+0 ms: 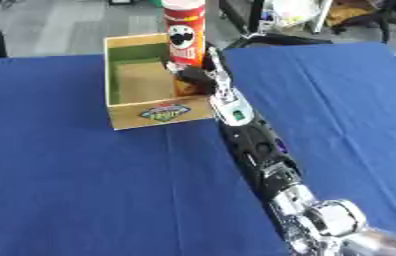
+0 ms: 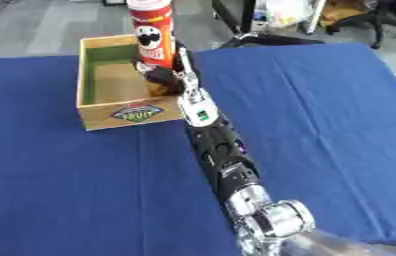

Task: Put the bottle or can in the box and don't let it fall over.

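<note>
My table (image 1: 70, 190), draped in blue cloth, fills nearly the whole frame; grey floor and a chair base sit along the top edge; the cardboard box (image 1: 153, 113) stands upper centre, open-topped; the red can (image 1: 184, 35) stands upright at the box's right side, tall above the rim; my right hand (image 1: 194, 75) has its fingers curled round the can's lower part; I judge a tilted release, or my fingers dragging on withdrawal, could topple it; the left hand is not visible.
</note>
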Controlling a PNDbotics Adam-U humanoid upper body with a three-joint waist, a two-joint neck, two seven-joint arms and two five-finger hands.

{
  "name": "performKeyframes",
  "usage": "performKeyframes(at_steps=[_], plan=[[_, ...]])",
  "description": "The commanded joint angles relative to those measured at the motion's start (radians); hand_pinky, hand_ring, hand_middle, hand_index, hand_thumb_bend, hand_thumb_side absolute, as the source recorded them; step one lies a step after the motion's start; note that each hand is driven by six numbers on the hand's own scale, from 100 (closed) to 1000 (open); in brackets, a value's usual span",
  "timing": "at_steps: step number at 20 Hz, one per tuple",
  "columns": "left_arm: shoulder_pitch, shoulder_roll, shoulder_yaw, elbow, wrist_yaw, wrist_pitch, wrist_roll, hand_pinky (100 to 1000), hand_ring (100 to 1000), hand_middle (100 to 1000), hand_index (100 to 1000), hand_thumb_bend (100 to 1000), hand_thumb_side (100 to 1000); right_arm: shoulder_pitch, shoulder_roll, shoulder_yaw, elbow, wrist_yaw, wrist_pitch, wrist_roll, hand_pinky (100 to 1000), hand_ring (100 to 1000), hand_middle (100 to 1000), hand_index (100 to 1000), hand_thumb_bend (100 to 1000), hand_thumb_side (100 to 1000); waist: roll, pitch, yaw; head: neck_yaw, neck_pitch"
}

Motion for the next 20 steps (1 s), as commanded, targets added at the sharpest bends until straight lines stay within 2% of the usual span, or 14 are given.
performKeyframes(at_steps=[1, 4, 9, 14, 20], plan=[[-0.006, 0.008, 0.006, -0.016, 0.005, -0.004, 0.0, 777, 917, 909, 933, 401, 940, -0.016, -0.009, 0.005, -0.03, 0.028, -0.012, 0.004, 813, 979, 847, 887, 706, 275, 0.006, -0.013, -0.002, 0.0, -0.01], [-0.005, 0.008, 0.006, -0.016, 0.004, -0.004, 0.0, 777, 917, 908, 933, 402, 940, -0.019, -0.011, 0.006, -0.041, 0.045, -0.021, 0.007, 861, 1000, 902, 911, 774, 312, 0.006, -0.014, -0.003, 0.0, -0.011], [-0.004, 0.009, 0.007, -0.015, 0.004, -0.004, 0.0, 777, 917, 908, 934, 403, 940, -0.032, -0.022, 0.007, -0.064, 0.076, -0.028, 0.003, 899, 1000, 930, 923, 799, 333, 0.004, -0.016, -0.006, 0.0, -0.01], [0.0, 0.011, 0.01, -0.013, 0.002, -0.004, 0.002, 777, 917, 907, 934, 404, 940, -0.051, -0.066, 0.002, -0.088, 0.081, -0.029, 0.0, 897, 1000, 928, 923, 780, 375, -0.002, -0.02, -0.016, 0.009, -0.007], [0.01, 0.019, 0.022, -0.011, -0.002, -0.004, 0.013, 776, 917, 907, 934, 405, 940, -0.033, -0.167, -0.001, -0.161, 0.002, -0.053, -0.007, 883, 1000, 924, 924, 730, 458, -0.014, -0.026, -0.046, 0.041, -0.002]])
